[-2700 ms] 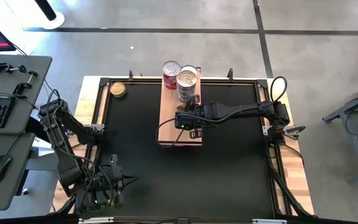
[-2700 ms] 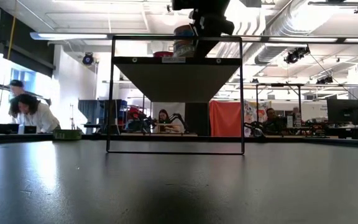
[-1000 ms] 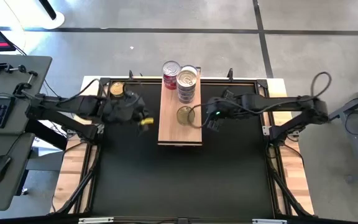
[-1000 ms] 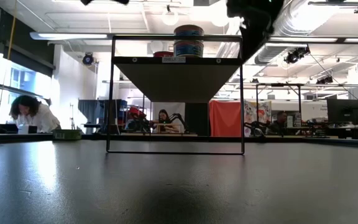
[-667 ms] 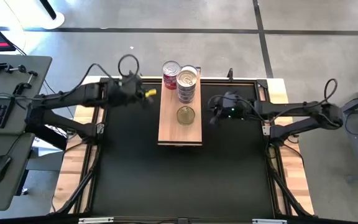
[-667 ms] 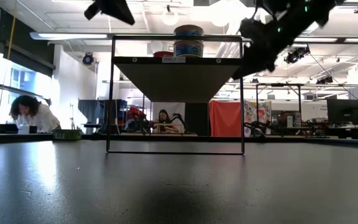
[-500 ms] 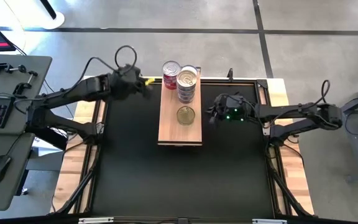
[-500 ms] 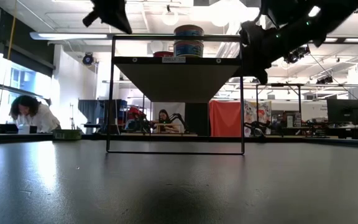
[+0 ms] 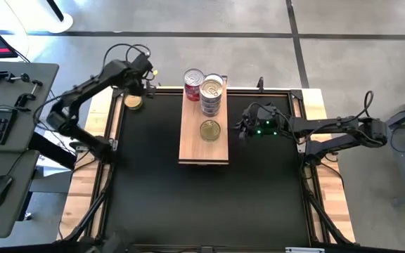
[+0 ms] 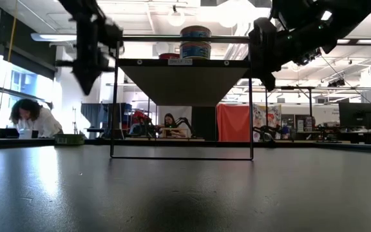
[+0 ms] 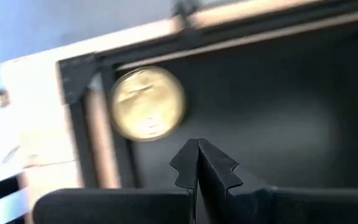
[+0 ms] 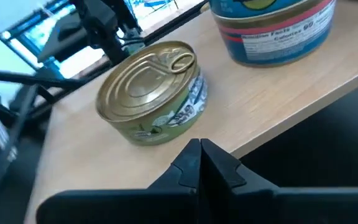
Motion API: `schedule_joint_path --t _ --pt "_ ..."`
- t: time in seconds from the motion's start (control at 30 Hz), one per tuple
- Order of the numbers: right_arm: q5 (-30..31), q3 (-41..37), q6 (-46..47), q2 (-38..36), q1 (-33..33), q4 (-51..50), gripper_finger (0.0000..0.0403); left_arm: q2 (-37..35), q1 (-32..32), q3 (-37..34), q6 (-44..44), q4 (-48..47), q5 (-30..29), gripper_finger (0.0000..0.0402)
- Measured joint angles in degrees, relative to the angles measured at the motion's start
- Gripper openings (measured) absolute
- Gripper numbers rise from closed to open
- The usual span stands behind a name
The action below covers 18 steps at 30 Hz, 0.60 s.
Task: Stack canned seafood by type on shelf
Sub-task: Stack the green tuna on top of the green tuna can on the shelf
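Hovering above the far left corner of the table, the left gripper (image 9: 148,79) is seen with its fingers pressed together and nothing held between them. Just beside it, on the corner of the black mat (image 9: 153,190), a loose gold-lidded can (image 9: 133,102) is found lying flat. The right gripper (image 9: 243,129) is held off the right edge of the shelf (image 9: 190,147), its fingers also closed and empty. Directly ahead of it on the plank, a single gold-lidded can with a green label (image 9: 210,130) is seen upright. Beyond that can, farther from the right gripper, a stack of silver-lidded cans (image 9: 211,93) is set, with a red-labelled can (image 9: 193,83) just beside the stack.
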Motion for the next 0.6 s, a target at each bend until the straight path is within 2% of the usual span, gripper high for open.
schedule_joint_path --t 0.1,0.23,0.43,0.6 --pt "-0.2 0.0 3.8 0.0 0.0 0.6 0.0 4.2 3.7 0.0 4.2 -2.3 -3.0 0.0" --pt "2.8 0.0 7.7 0.0 0.0 4.5 0.0 9.4 6.1 0.0 7.8 -0.8 -5.1 0.0" --pt "4.0 0.0 9.0 0.0 0.0 12.0 0.0 14.7 6.4 -0.5 10.0 7.2 -3.9 0.0" --pt "4.0 0.0 10.9 0.0 0.2 13.3 0.0 15.6 8.3 -5.9 8.7 10.7 -3.1 0.0"
